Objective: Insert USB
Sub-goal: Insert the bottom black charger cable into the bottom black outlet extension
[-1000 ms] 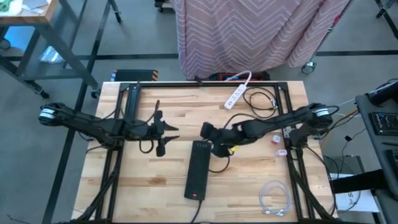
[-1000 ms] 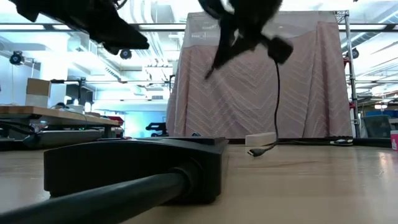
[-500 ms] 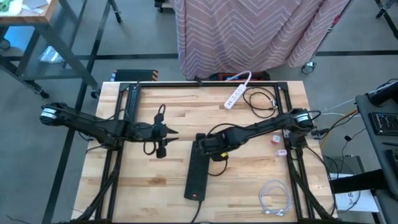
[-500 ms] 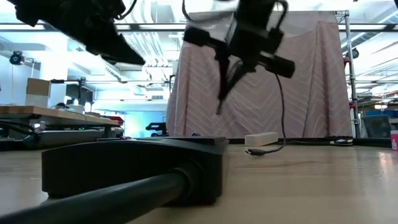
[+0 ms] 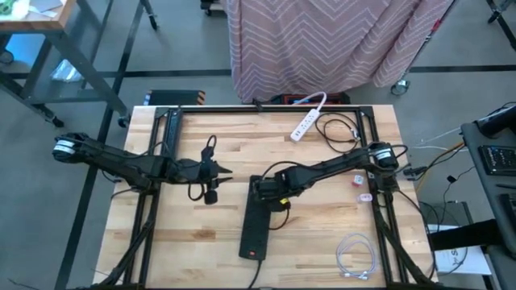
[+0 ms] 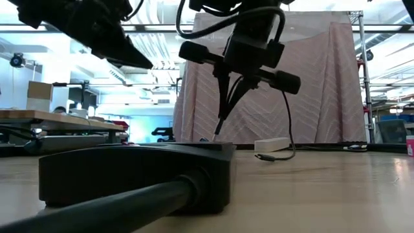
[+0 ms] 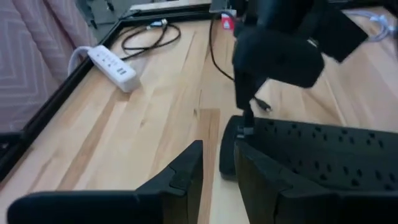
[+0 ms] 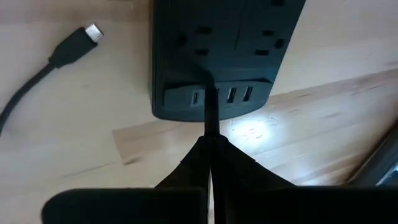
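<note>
Right gripper (image 5: pixel 260 190) above the end of the black power strip (image 5: pixel 256 219), shown from overhead. Compared with the frames of a second ago, the right arm has barely moved across the tabletop (image 5: pixel 322 242) and is still over the strip's near end. In the low view it has descended: the gripper (image 6: pixel 218 126) now hangs with its tip just above the strip's top face (image 6: pixel 136 171). The right gripper is closed on a thin USB plug (image 8: pixel 211 102), whose cable trails behind it. In the right wrist view the plug lies across the row of USB ports (image 8: pixel 231 94) on the strip's end, but whether it has entered a port cannot be told. The cable's free connector (image 8: pixel 93 32) lies on the wood beside the strip. The left gripper (image 5: pixel 216 171), near the strip's end but apart from it, has narrowed over the same interval; its fingers (image 7: pixel 186 171) stand slightly apart, holding nothing. By judgement, the approach is finished and only fine alignment and the final push remain.
</note>
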You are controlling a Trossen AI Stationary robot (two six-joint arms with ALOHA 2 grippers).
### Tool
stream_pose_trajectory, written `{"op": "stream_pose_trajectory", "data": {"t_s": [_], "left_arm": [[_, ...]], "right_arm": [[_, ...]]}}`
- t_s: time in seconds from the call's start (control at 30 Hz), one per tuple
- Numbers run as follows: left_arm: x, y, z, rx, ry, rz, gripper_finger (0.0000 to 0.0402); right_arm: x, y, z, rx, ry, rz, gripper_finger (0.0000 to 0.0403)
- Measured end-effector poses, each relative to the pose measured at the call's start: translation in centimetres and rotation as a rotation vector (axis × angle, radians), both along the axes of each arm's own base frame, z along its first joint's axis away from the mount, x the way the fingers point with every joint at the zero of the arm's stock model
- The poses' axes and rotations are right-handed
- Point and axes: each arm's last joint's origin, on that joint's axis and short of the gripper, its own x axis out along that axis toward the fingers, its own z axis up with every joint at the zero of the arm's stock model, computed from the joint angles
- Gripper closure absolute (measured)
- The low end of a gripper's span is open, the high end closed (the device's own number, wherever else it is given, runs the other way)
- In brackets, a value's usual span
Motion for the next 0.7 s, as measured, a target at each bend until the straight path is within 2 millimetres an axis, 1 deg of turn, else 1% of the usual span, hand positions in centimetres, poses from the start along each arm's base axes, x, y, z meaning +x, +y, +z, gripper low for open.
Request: {"op": "stream_pose_trajectory", "data": {"t_s": [0.1,0.4,0.57,0.7], "left_arm": [[-0.1,0.1,0.0,0.009,0.005,0.017,0.0324],[0.2,0.0,-0.2,0.013,0.010,0.022,0.0318],[1.3,0.1,-1.0,0.038,0.012,0.012,0.0325],[2.3,0.4,-2.1,0.066,0.046,0.015,0.0326]], "right_arm": [[0.1,-0.1,0.2,0.015,-0.023,-0.019,0.0403],[0.2,-0.9,0.1,0.016,-0.021,-0.043,0.0403],[0.3,-1.3,0.1,0.020,-0.021,-0.052,0.0403],[0.3,-1.4,-0.1,0.045,-0.020,-0.065,0.0403]]}}
